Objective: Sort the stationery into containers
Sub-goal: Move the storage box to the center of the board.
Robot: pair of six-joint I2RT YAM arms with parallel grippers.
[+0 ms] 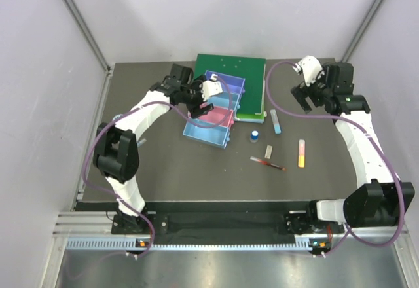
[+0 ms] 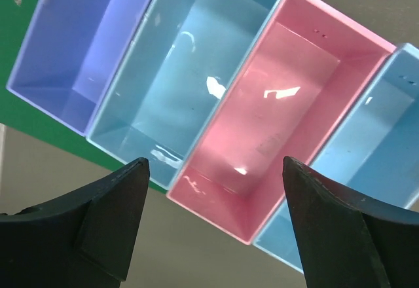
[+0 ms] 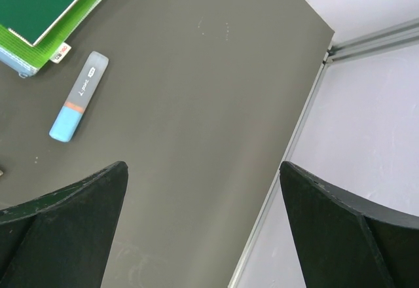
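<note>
Four translucent trays, purple tray [image 2: 78, 46], light blue tray [image 2: 177, 65], pink tray [image 2: 275, 105] and blue tray [image 2: 373, 157], sit side by side, bare inside where visible, and toward their four o'clock stands the blue-capped bottle [image 1: 255, 135], with the blue-white marker [image 1: 276, 121] at its two o'clock, the small white eraser [image 1: 268, 150] and red pen [image 1: 267, 163] at five, and the pink-yellow stick [image 1: 302, 153] at four.

Dark table [image 1: 163, 170] carried a green binder [image 1: 229, 69] at far centre. Four trays sat in a row with their walls touching. The purple tray [image 2: 78, 39] was on the binder and the light blue tray [image 2: 190, 59] overlapped its edge. The pink tray [image 2: 281, 105] and blue tray [image 2: 373, 144] were on bare table. Loose items lay to the right, all apart: blue-white marker [image 1: 276, 122], blue-capped bottle [image 1: 254, 135] upright, white eraser [image 1: 268, 150], pink-yellow stick [image 1: 302, 153], red pen [image 1: 267, 163].
</note>
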